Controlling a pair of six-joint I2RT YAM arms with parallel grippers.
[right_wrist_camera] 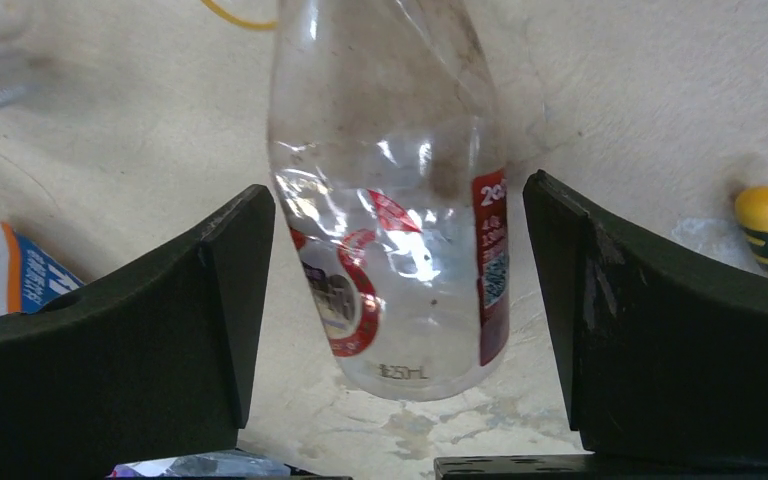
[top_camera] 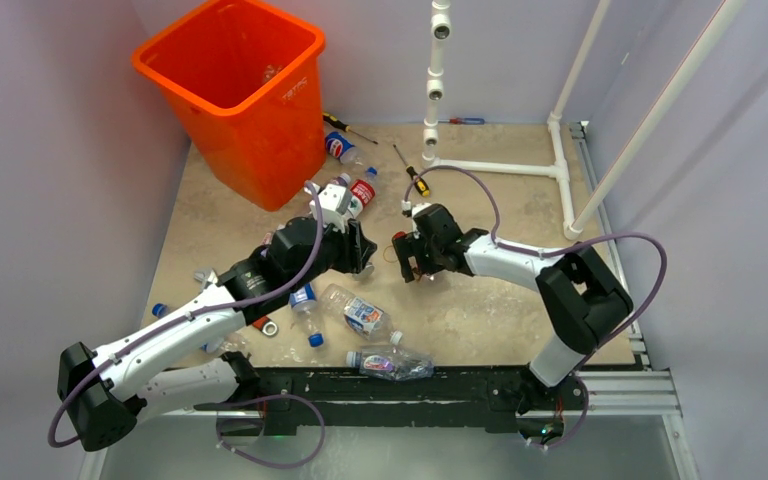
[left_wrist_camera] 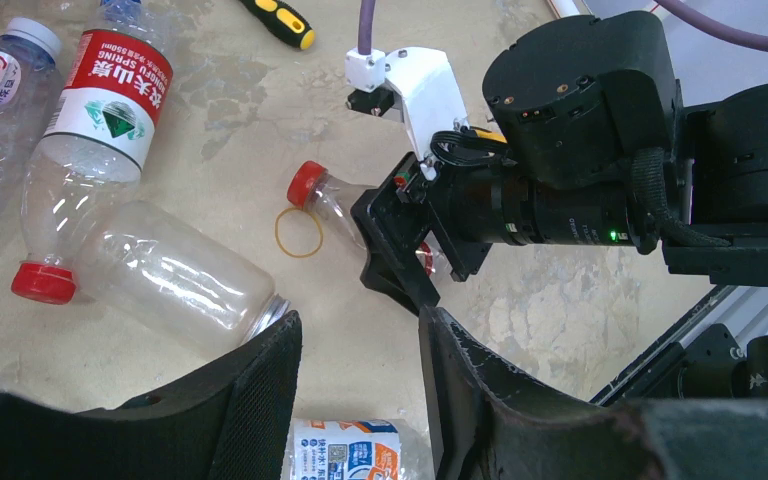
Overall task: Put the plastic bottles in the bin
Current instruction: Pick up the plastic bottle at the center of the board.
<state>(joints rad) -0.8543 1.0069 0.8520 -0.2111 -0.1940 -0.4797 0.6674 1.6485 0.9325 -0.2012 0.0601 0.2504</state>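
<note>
Red-labelled bottle (left_wrist_camera: 110, 95) reads "NONGFU SPRING"; clear bottle (right_wrist_camera: 390, 200) reads "250mL".

My right claw (right_wrist_camera: 395, 205) has matte black fingers. The bottle (right_wrist_camera: 390, 250) between them is clear plastic with a red-and-white label. The table (top_camera: 520, 320) is mottled beige. On the far side lies a screwdriver (right_wrist_camera: 765, 225), its handle yellow with black stripes. Far left, the bin (top_camera: 260, 150) is bright orange. Beside it, a second bottle (left_wrist_camera: 100, 120) wears a red label with white lettering, a green emblem and a red cap.

Clear bottles (top_camera: 360, 318) lie scattered on their sides near the upright orange bin (top_camera: 250, 150).
</note>
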